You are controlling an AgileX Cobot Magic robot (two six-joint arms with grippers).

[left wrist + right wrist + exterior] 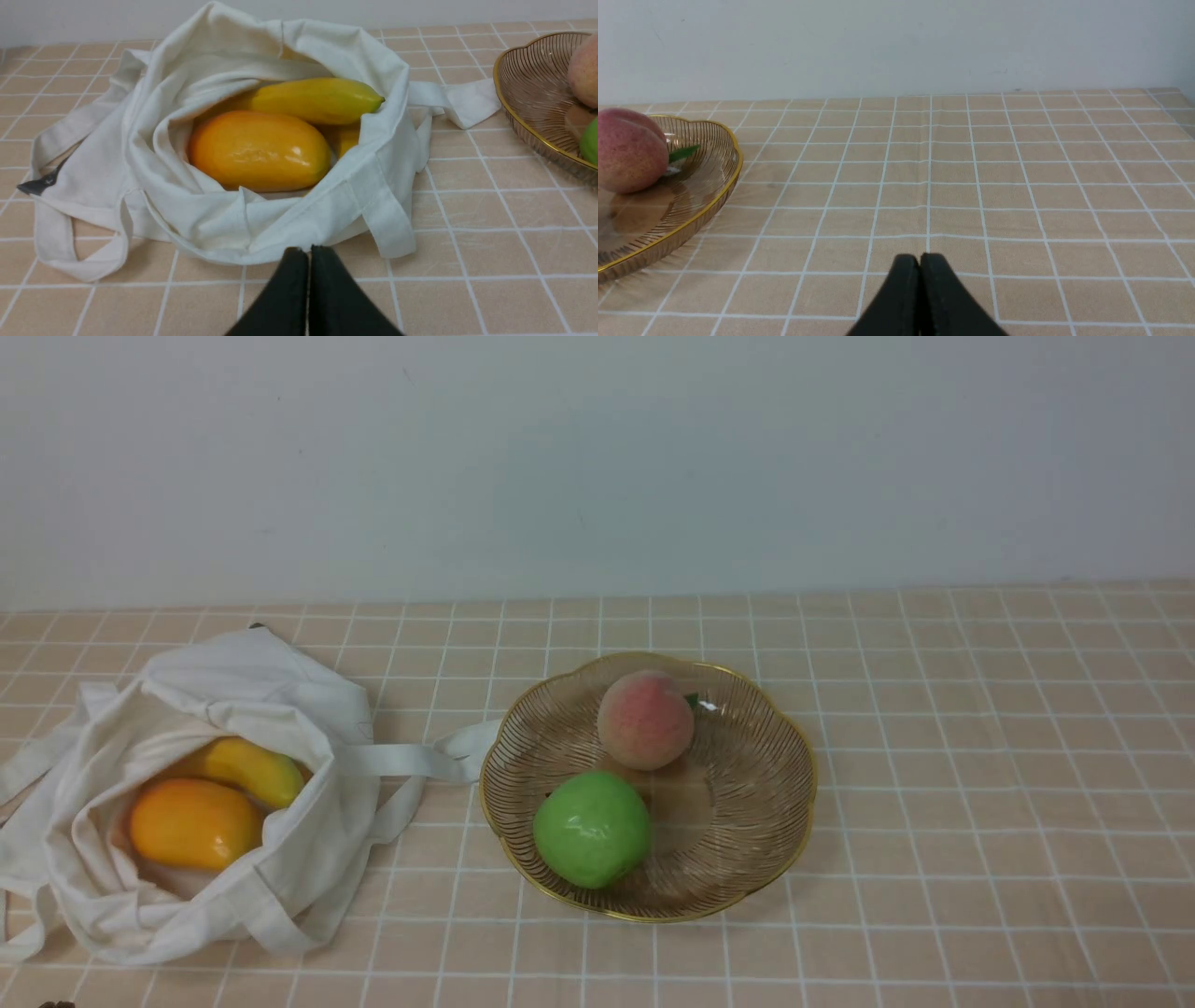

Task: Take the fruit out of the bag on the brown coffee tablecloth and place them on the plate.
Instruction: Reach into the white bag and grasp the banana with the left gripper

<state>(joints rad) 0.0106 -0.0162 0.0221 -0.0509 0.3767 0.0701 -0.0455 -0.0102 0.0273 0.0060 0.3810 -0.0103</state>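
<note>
An off-white tote bag [233,709] [224,224] lies open at the left of the brown checked tablecloth [934,756]. Inside it rest an orange-yellow mango [194,823] [259,150] and, behind it, a yellow banana [245,768] [317,99]. The amber plate with a gold rim [747,709] [523,88] [714,186] stands mid-table, right of the bag. My left gripper [309,249] is shut and empty, low over the cloth just in front of the bag's near edge. My right gripper [920,256] is shut and empty over bare cloth, right of the plate. Neither gripper shows in the front view.
A pink peach [644,720] [626,149] and a green apple [592,828] sit on the plate. One bag strap [411,761] reaches the plate's left rim. A pale wall [597,457] runs behind the table.
</note>
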